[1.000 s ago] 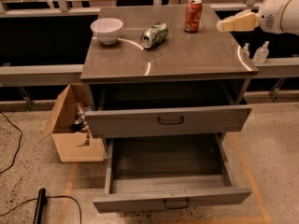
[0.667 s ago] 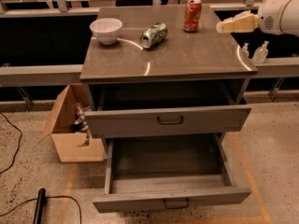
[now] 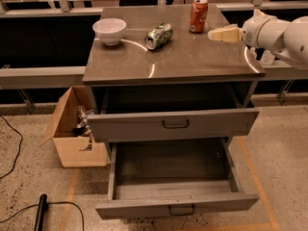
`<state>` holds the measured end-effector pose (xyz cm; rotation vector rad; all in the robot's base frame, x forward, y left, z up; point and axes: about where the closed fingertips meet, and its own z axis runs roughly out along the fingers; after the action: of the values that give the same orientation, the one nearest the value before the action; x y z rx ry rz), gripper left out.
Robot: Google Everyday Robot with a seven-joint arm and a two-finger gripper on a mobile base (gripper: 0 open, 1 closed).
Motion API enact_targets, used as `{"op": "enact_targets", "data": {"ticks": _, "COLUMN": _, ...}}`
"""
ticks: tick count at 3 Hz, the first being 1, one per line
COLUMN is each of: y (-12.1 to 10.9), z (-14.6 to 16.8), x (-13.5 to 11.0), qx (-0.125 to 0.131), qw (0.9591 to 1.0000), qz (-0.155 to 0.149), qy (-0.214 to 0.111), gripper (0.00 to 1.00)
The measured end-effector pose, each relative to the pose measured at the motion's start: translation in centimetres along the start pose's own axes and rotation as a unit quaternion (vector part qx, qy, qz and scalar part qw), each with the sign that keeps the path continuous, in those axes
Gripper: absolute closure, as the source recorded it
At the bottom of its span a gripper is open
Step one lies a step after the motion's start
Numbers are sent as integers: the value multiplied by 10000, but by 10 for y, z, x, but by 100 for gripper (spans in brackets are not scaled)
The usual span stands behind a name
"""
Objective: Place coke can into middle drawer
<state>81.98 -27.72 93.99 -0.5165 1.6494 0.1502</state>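
Nearest, at 6 o'clock, the middle drawer (image 3: 144, 207) stands pulled well out, with the upper drawer (image 3: 139, 126) partly out above it. On the grey worktop (image 3: 192, 61) the coke can (image 3: 198, 15) stands upright toward 1 o'clock, ungrasped. The gripper (image 3: 212, 34) hovers near the can's 4 o'clock; whether it is released or clenched I cannot tell. This looks like the reach step; next it must close around the can. A cardboard box (image 3: 67, 148) sits on the speckled floor (image 3: 284, 167) at 9 o'clock.

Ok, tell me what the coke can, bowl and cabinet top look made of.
Coke can: likely thin metal, glossy red, silvery top. Bowl: smooth white, ceramic or plastic. Cabinet top: probably metal, reflecting light streaks. Gripper hovers beside the can, not touching.
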Motion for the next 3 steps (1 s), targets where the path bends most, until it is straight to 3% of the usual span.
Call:
{"op": "enact_targets", "data": {"ticks": 2, "y": -13, "z": 76, "x": 26, "qx": 377, "qw": 9989, "qz": 262, "qy": 89, "gripper": 0}}
{"op": "enact_targets", "data": {"ticks": 3, "y": -12, "z": 108, "x": 30, "qx": 363, "qw": 9988, "qz": 267, "qy": 205, "gripper": 0}}
